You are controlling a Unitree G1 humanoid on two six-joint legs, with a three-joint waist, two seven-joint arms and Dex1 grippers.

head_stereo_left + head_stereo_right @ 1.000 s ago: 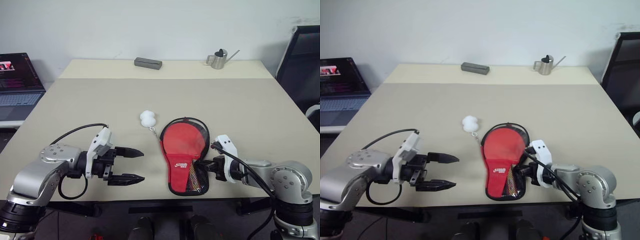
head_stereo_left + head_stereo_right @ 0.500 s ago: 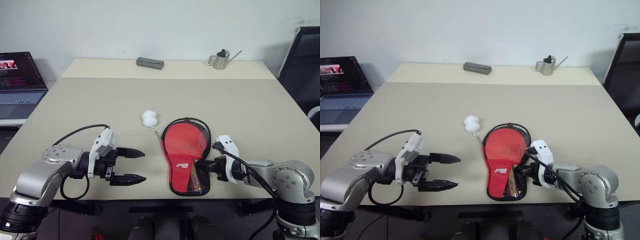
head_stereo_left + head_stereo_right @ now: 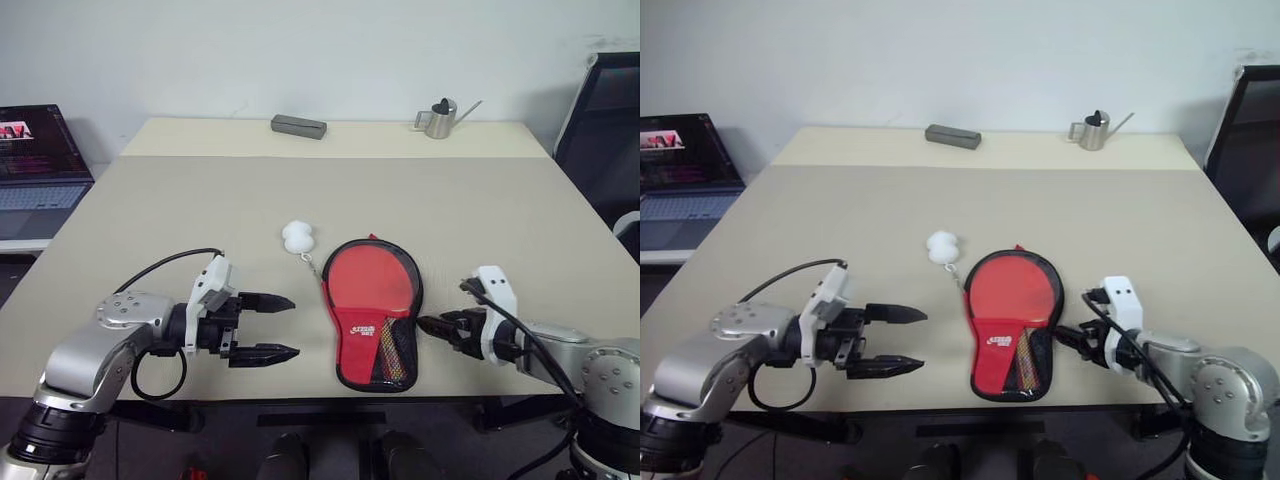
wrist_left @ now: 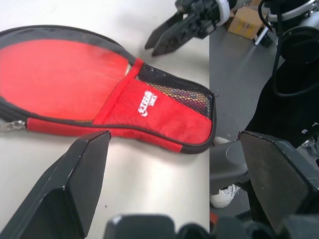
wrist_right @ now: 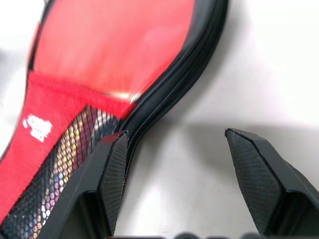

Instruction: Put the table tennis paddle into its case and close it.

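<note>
Here right pincer (image 3: 432, 326) parted beside case (image 3: 372, 312), left pincer (image 3: 283, 326) wide.

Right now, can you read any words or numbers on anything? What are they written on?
White logo on the red panel of the case: lettering too blurred to read for sure.
Laptop screen, off the table's left side: pink and white marks, too small to read.
Grey bar at the table's far edge: no text visible.
Small metal watering can: no text visible.
White pom-pom: no text.
</note>
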